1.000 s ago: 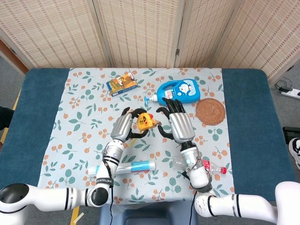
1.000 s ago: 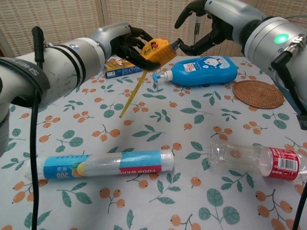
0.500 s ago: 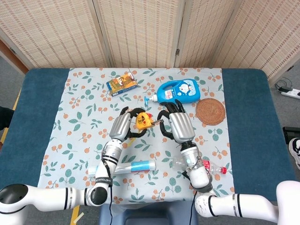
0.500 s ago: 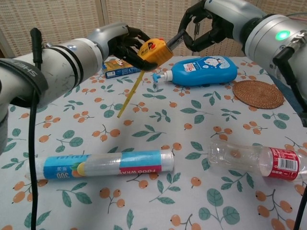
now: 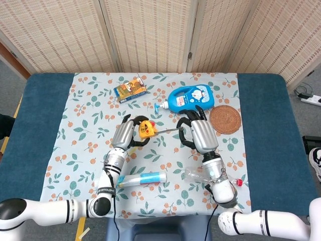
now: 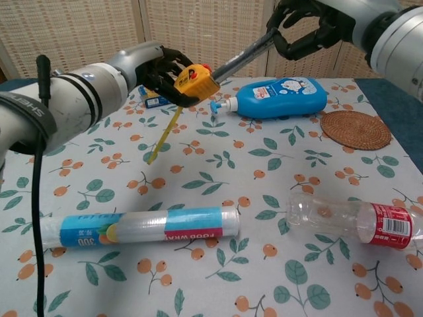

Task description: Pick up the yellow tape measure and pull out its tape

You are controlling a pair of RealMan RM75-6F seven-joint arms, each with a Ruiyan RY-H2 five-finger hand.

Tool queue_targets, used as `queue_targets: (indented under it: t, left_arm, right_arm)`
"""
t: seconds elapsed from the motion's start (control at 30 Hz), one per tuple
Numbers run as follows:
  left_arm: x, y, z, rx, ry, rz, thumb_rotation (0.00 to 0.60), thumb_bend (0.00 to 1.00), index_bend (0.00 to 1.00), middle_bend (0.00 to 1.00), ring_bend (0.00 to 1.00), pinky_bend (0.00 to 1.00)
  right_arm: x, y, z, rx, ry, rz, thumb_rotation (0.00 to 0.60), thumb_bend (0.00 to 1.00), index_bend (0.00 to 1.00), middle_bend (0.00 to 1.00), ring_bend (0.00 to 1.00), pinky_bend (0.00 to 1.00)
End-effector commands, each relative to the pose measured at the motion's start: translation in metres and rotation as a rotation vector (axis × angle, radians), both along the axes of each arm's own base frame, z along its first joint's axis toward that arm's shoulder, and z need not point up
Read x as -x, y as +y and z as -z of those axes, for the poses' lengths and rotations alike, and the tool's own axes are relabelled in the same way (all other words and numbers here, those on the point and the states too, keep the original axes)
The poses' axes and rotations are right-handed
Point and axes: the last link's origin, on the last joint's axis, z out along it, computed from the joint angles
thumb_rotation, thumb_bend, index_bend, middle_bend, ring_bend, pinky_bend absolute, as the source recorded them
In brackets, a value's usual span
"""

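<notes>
Since a second ago both hands have drawn apart, baring tape (image 6: 244, 54) between them. Right hand's (image 6: 310, 30) fingers (image 6: 281, 41) pinch the tape's end at upper right; left hand's (image 6: 162, 72) fingers (image 6: 173, 64) curl tight round the yellow tape measure (image 6: 195, 82), aloft at upper centre above the desk (image 6: 218, 165). Pulling is under way, I'd say; next calls for widening that gap steadily, case gripped firm.

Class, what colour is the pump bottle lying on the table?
Blue pump bottle, white collar; clearest in chest view.
</notes>
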Motion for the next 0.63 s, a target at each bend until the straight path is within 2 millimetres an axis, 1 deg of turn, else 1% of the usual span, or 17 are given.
queue_targets:
  t: [0.03, 0.17, 0.37, 0.63]
  left_arm:
    - [0.017, 0.004, 0.0, 0.005, 0.035, -0.013, 0.6, 0.38, 0.51, 0.47, 0.32, 0.07]
    - [0.037, 0.008, -0.001, 0.008, 0.072, -0.032, 0.6, 0.38, 0.51, 0.47, 0.32, 0.07]
    - [0.059, 0.012, -0.001, 0.01, 0.123, -0.05, 0.6, 0.38, 0.51, 0.47, 0.32, 0.08]
    - [0.079, 0.013, -0.001, 0.024, 0.146, -0.073, 0.6, 0.38, 0.51, 0.47, 0.32, 0.08]
  right_arm:
    - [0.011, 0.004, -0.018, 0.03, -0.03, 0.001, 0.6, 0.64, 0.63, 0.26, 0.19, 0.0]
    - [0.024, 0.006, -0.042, 0.064, -0.056, 0.011, 0.6, 0.64, 0.63, 0.26, 0.19, 0.0]
    - [0.04, 0.012, -0.078, 0.109, -0.106, 0.023, 0.6, 0.64, 0.63, 0.26, 0.19, 0.0]
    - [0.062, 0.022, -0.121, 0.171, -0.154, 0.047, 0.6, 0.64, 0.63, 0.27, 0.19, 0.0]
